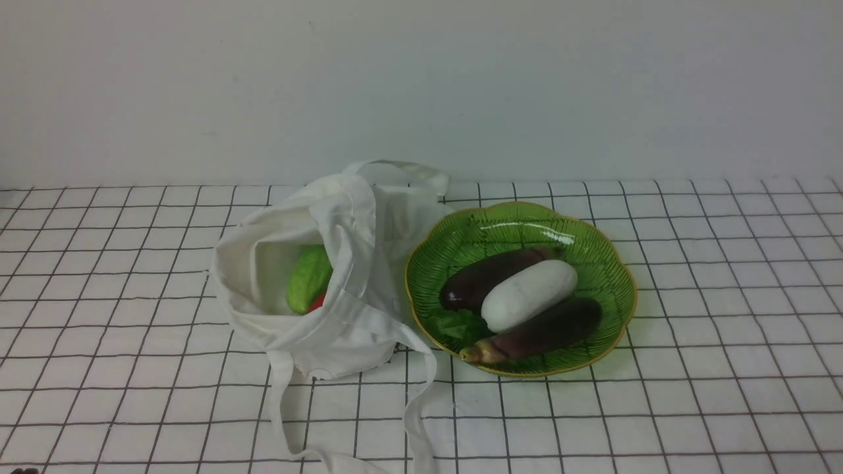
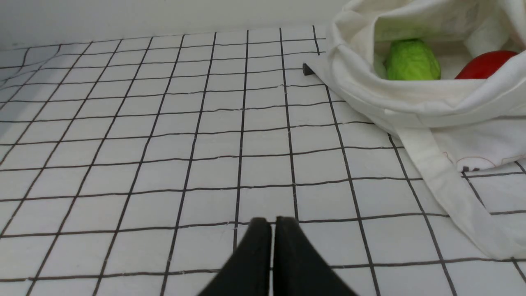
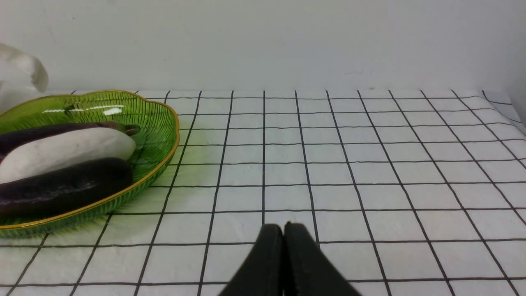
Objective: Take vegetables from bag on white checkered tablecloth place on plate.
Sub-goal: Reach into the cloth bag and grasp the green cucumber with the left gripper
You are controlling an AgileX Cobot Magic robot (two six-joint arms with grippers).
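The left fingers (image 2: 272,222) and right fingers (image 3: 283,228) are closed, empty. Beyond the left ones, the bag (image 1: 388,263) gapes, presumably for reaching the green gourd (image 1: 309,278).

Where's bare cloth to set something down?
Bare: tablecloth right of the plate; also left of the bag. Crowded: between bag and plate, nearly touching; in front of the bag, straps sprawl. Plate's middle is filled by eggplants and a white vegetable.
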